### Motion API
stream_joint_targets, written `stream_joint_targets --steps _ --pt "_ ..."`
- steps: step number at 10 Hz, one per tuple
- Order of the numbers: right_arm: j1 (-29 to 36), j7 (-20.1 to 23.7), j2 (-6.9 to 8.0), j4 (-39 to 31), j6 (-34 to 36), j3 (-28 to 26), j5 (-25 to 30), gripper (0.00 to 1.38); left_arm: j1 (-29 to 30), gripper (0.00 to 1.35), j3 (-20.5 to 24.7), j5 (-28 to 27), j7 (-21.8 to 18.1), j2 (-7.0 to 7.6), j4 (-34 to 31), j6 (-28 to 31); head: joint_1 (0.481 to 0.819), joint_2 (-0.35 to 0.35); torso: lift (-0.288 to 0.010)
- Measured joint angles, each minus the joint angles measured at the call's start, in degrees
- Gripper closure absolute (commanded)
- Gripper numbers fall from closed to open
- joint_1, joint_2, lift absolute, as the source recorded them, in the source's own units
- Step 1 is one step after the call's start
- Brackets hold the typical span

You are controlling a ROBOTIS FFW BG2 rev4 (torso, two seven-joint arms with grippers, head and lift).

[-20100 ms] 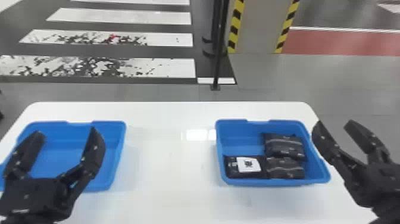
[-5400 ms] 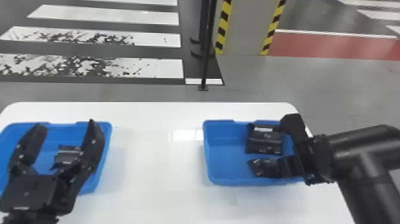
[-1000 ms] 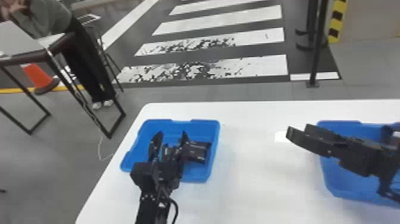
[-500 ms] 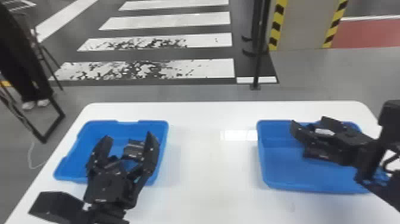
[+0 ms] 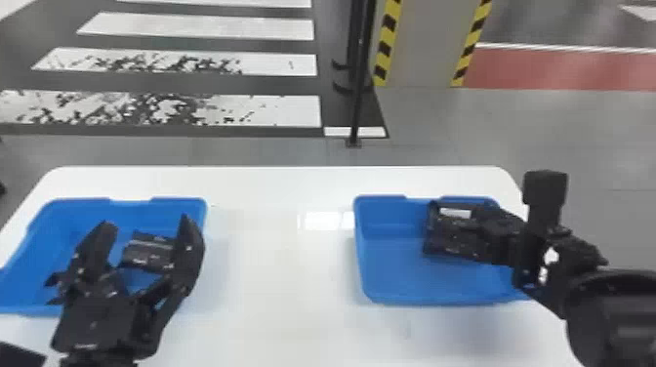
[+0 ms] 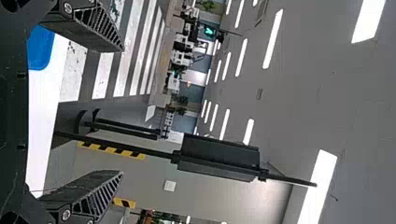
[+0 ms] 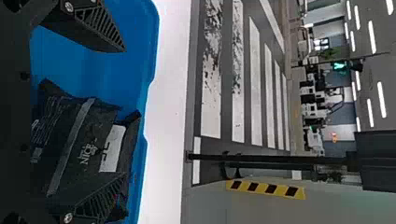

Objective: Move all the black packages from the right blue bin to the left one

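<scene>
Black package (image 7: 72,144) lies near one finger (image 7: 100,196) of the right claw (image 5: 451,228)

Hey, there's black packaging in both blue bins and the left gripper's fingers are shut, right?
Not quite: the left gripper has its fingers open, as the left wrist view shows. There is indeed black packaging in both the left blue bin and the right blue bin.
</scene>
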Motion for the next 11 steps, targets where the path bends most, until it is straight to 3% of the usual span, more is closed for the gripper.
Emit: stream_joint_targets --steps 4,11 --pt "-2.05 -0.75 -0.11 4.17 4.96 0.17 1.25 0.09 0.07 0.11 0.08 0.52 -0.41 0.01 0.00 0.39 0.695 -0.100 -0.132" --pt "-1.99 -1.89 0.53 9.04 3.47 0.39 -2.88 0.10 -0.41 0.11 0.11 0.87 -0.97 0.03 -0.01 0.97 0.695 -0.095 -0.132"
